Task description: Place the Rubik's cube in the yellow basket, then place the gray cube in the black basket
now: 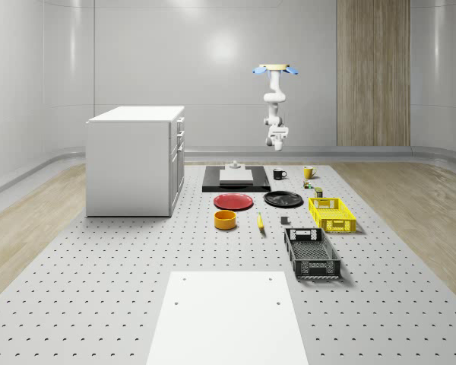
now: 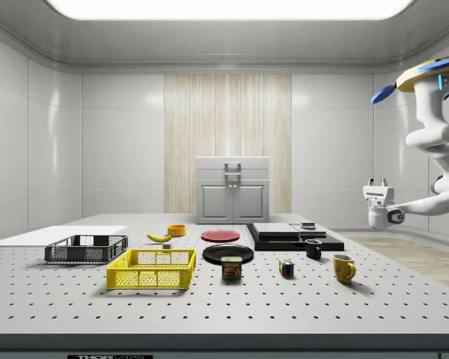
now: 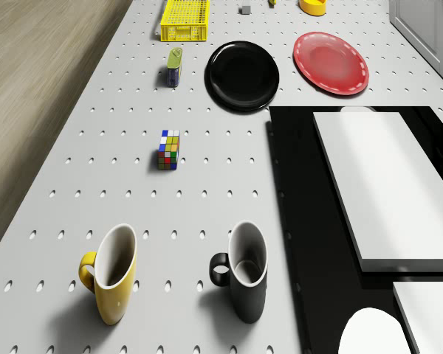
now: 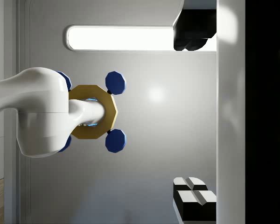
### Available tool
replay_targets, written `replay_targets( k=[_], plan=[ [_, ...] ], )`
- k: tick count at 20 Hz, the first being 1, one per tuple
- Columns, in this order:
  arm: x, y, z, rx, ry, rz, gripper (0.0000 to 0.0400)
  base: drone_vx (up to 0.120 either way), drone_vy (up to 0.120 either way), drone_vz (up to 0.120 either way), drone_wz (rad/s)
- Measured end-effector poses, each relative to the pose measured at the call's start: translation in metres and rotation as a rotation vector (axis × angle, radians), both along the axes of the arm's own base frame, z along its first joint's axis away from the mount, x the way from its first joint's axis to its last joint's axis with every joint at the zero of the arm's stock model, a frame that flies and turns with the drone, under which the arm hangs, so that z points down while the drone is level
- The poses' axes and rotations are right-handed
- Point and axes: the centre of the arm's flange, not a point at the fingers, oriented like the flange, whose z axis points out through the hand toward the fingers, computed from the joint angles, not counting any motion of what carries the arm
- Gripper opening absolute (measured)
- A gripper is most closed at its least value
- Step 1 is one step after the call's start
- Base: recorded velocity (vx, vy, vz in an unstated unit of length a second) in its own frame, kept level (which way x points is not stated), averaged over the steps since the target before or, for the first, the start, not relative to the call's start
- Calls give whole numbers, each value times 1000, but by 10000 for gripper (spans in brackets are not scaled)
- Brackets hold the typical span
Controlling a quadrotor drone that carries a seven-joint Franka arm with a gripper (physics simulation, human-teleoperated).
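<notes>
Nearest you in the side view, left to right: black basket [image 2: 86, 249], yellow basket [image 2: 152, 269], both without cubes, then the Rubik's cube [image 2: 286, 268] on the bench [image 2: 209, 314]. Your arm [image 2: 426, 75] hovers high at the far right, gripper [image 2: 377, 185] raised, fingers spread around nothing. Gray cube [image 3: 245, 9] sits untouched; both placements remain.

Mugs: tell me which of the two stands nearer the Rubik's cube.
The yellow mug. In the drone view it stands on the Rubik's cube's side of the table, while the black mug stands beside the black slab.
</notes>
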Motion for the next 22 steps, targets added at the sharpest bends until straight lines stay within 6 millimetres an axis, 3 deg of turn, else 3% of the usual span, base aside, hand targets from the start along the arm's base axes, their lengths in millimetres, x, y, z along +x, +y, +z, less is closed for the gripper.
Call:
replay_targets(
  k=[22],
  plan=[
    [-1, 0, 3, -4, -17, 0, 400, 120, 116, 0, 0]
  ],
)
